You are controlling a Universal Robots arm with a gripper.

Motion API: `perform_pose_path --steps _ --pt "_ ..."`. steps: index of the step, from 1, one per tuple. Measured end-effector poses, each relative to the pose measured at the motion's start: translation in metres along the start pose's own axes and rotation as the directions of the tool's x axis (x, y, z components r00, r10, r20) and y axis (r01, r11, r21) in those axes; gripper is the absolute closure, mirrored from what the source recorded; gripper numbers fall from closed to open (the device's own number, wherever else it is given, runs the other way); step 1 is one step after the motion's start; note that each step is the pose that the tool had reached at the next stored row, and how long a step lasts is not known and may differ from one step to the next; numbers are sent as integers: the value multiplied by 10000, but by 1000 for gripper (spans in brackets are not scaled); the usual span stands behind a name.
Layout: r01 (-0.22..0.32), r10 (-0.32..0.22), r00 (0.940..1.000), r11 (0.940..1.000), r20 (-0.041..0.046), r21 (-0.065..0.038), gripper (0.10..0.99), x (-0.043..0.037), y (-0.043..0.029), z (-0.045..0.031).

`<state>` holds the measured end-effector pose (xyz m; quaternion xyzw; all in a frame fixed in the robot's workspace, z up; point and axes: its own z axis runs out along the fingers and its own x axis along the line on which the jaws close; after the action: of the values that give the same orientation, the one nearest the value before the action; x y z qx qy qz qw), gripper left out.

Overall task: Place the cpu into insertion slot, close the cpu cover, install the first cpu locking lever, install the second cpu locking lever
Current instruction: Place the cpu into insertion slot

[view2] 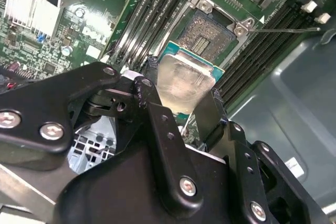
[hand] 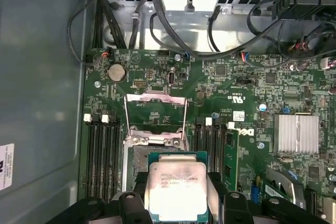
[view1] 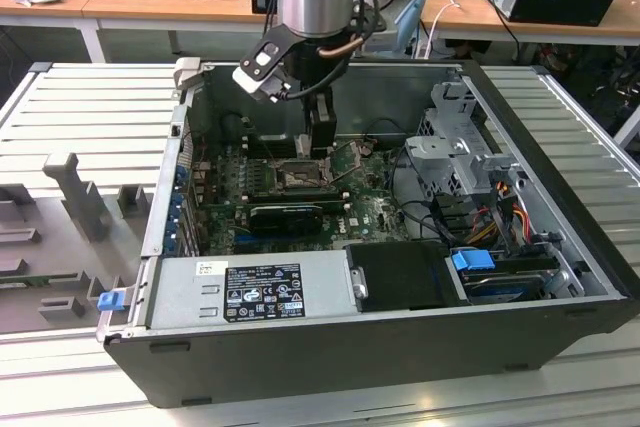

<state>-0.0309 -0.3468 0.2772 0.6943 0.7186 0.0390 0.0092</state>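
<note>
My gripper [view2: 181, 97] is shut on the cpu [view2: 185, 83], a flat square chip with a silver top, held by two opposite edges. In the first wrist view the cpu [hand: 176, 188] hangs between the black fingers [hand: 137, 184] and overlaps one edge of the insertion slot [hand: 137, 160]. The insertion slot [view2: 210, 31] lies uncovered with its grey pin field showing, just beyond the chip. The cpu cover [hand: 155, 96] stands flipped open past the slot. A thin wire lever [view2: 286, 30] sticks out sideways. In the exterior view the gripper [view1: 320, 142] hovers low over the insertion slot [view1: 297, 177] inside the case.
Memory slots [hand: 102, 150] flank the socket on both sides. A finned silver heatsink [hand: 296, 132] sits on the green motherboard [hand: 247, 82]. Black cables [hand: 173, 40] and a drive cage [view1: 455, 147] crowd one end. The power supply [view1: 255, 292] fills the case's near side.
</note>
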Motion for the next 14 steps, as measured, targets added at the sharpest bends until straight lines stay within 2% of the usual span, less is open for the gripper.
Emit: perform_pose_path --steps 4,8,11,14 --pt "-30 30 10000 10000 0 -1 561 9 -20 68" --pt "-300 301 9995 9995 17 -14 561 60 -64 242" --pt "-300 300 9995 9995 19 -13 561 66 -88 312" --pt "-301 301 9995 9995 18 -13 561 84 -146 424"
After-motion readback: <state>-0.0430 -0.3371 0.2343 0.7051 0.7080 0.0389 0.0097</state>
